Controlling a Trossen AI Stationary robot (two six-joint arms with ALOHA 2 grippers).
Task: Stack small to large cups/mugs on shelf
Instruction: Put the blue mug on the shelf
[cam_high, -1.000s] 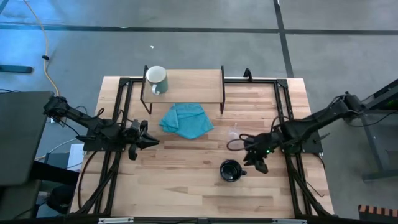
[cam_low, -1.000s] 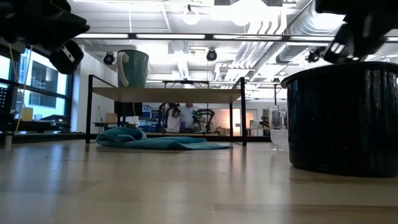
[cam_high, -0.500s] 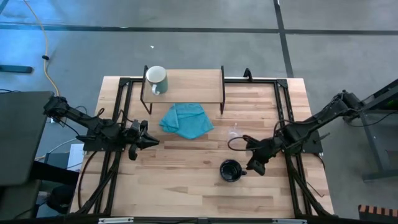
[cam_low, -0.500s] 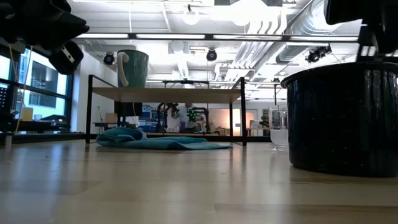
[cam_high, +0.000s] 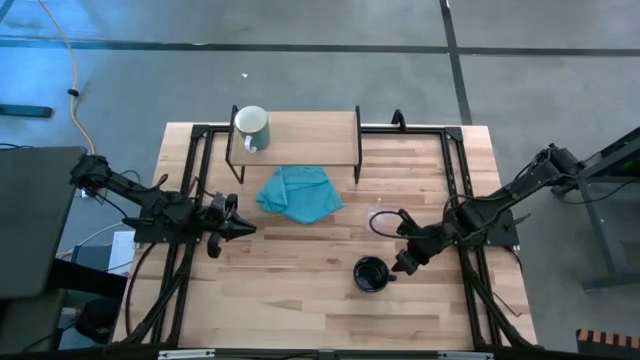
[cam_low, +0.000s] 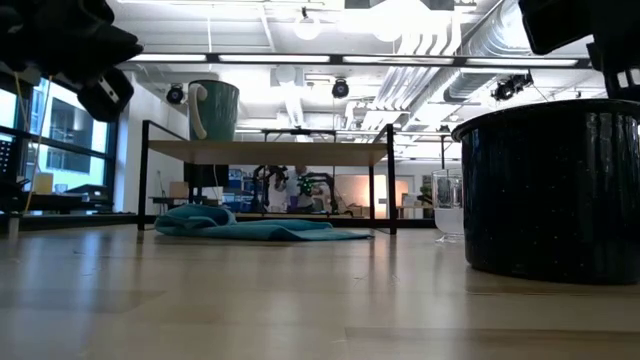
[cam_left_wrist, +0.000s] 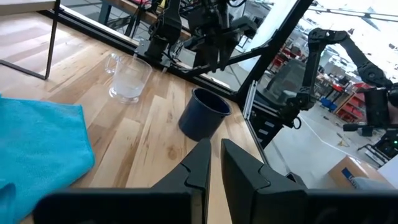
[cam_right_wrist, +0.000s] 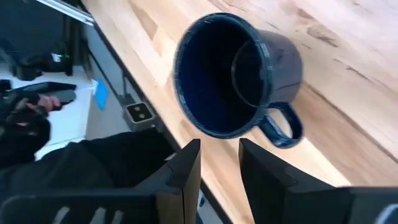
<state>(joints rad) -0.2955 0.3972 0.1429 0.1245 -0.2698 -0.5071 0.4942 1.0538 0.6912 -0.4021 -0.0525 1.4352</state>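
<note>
Black mug (cam_high: 371, 273) upright on the counter (cam_high: 300, 300), well in front of the shelf (cam_high: 300, 133), handle toward the right pincer (cam_high: 404, 262). Right pincer just beside that handle, slightly spread, gripping nothing. Left pincer (cam_high: 237, 226) far across, pressed together. Pale mug (cam_high: 251, 127) on the shelf; glass cup (cam_left_wrist: 127, 79) between shelf and black mug. No readable writing.

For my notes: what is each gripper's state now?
Left gripper: shut, holding nothing.
Right gripper: open, empty, above the black mug.
</note>
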